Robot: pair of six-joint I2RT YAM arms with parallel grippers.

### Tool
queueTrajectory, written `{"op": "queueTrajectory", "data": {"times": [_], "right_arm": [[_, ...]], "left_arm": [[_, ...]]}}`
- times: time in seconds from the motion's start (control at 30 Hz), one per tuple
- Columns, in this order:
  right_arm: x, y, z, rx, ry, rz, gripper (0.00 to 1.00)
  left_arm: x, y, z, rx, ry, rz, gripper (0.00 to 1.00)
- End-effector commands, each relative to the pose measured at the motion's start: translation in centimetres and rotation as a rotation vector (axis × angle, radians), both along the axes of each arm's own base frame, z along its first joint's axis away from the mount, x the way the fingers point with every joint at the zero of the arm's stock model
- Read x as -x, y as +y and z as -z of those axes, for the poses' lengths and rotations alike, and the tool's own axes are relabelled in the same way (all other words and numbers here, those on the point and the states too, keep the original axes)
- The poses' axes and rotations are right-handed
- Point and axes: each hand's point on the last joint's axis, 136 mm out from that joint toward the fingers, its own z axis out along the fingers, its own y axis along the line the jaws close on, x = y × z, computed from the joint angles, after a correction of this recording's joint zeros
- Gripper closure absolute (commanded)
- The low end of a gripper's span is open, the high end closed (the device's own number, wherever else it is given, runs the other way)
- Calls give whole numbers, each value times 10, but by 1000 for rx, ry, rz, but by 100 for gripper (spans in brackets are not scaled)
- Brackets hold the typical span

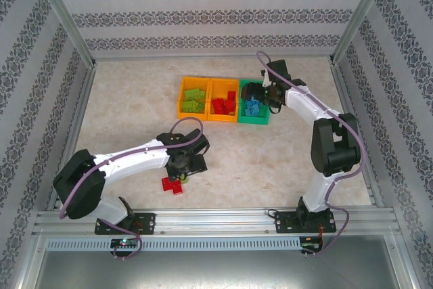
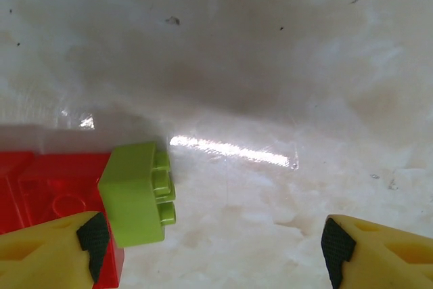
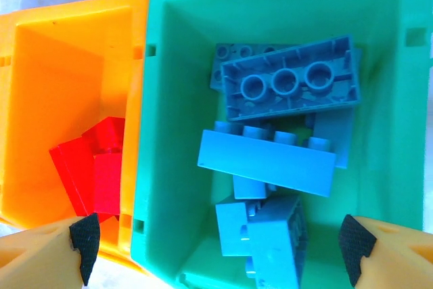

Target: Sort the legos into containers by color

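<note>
Left wrist view: the lime brick (image 2: 135, 194) lies on its side on the table (image 2: 270, 65), against the red bricks (image 2: 47, 187) on its left. Its studs point toward the right of this view. Its long axis runs roughly away from the camera, slightly tilted, across the line between the fingertips.

The left end effector (image 2: 216, 241) stands wide open and holds nothing. The lime brick sits just inside its left pad, and the right pad is well apart from it.

Handling, as judged:
- The brick is light, rigid moulded plastic with smooth, glossy walls, so it will slide or tip under a one-sided push.
- Across the closing line the grip falls on the stud tops and the underside. This is the short dimension, but the studs offer a poor seat.
- The left pad hangs over the red bricks and may catch them.

Top external view: the likely destination is the left orange bin (image 1: 196, 79), which holds green bricks.

Right wrist view: the right end effector (image 3: 220, 241) is fully spread and empty above the green bin (image 3: 169, 65), which holds the blue bricks (image 3: 267, 160).
</note>
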Motion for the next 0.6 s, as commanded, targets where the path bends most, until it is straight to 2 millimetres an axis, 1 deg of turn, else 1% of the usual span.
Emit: {"op": "queueTrajectory", "data": {"times": [0.0,0.17,0.37,0.57], "right_arm": [[2,-2,-14,-26,-39,-11,6],[2,-5,-11,-35,-33,-7,6],[1,-8,-11,-39,-34,-1,6],[1,-9,-12,-42,-33,0,6]], "left_arm": [[10,7,-3,-38,27,-39,17],[11,3,1,-45,33,-41,17],[16,6,6,-69,48,-37,17],[10,3,6,-74,31,-28,17]]}}
